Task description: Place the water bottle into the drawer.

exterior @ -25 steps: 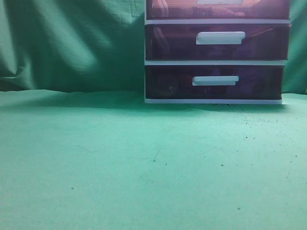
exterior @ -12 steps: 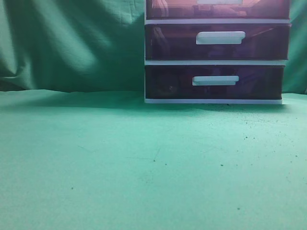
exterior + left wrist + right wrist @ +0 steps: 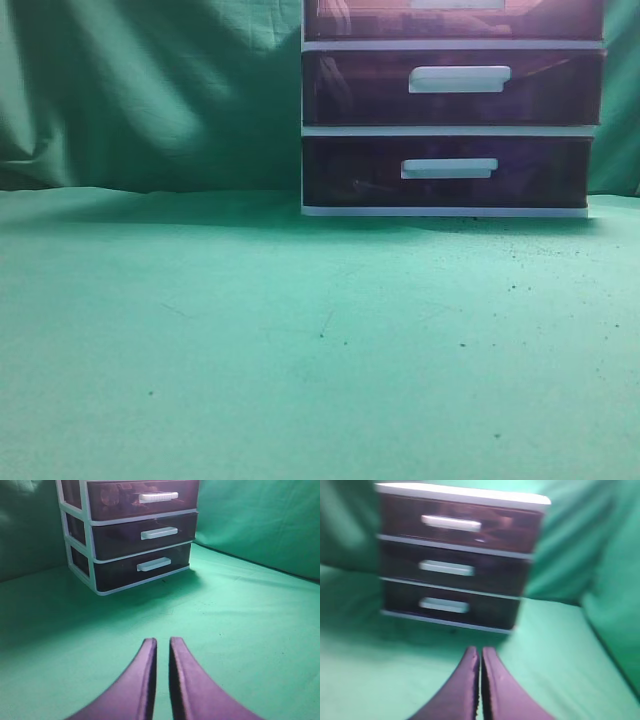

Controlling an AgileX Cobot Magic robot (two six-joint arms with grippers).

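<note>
The drawer is the top one of the white-framed unit, with a dark purple-brown front and a white bar handle; it is cut off at the exterior view's upper edge. It looks closed in the left wrist view and the right wrist view. The water bottle is not in view. My left gripper is shut and empty, above the green cloth, well in front of the unit. My right gripper is shut and empty, facing the unit's front. Neither gripper shows in the exterior view.
Two like drawers sit below the top one, both closed. Green cloth covers the table and hangs as a backdrop. The unit stands at the back right of the table.
</note>
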